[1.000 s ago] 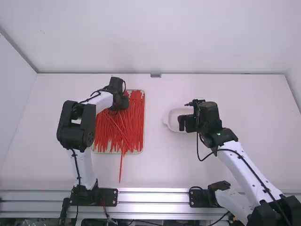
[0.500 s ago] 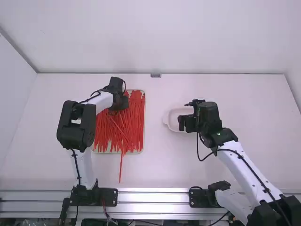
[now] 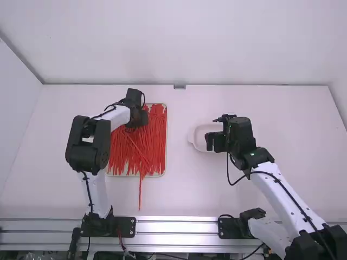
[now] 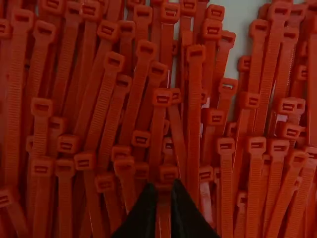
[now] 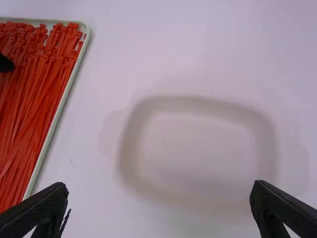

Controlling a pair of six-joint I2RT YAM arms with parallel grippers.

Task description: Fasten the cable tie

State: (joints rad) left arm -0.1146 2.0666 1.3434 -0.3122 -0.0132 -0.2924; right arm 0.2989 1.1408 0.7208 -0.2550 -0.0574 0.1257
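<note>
- Hardly any change: keeps parked at the far end of the tray [image 3: 165,146], down in the pile of red cable ties [image 3: 143,146], as for the left gripper [image 4: 162,197].
- Suggests a pick under way, nothing lifted, fastening not begun.
- Pinches one cable tie [image 4: 163,223] between nearly closed fingers.
- As for the right gripper [image 5: 158,208]: hangs spread wide above the white bowl [image 5: 198,144], right of the tray, holding nothing.

A white table [image 3: 260,108] fills the scene, evenly lit. A plain white back wall [image 3: 179,38] rises from its far edge, where a small grey bracket [image 3: 179,85] sits. A side wall [image 3: 13,108] borders its left edge, and an aluminium rail [image 3: 173,225] runs along its near edge.
</note>
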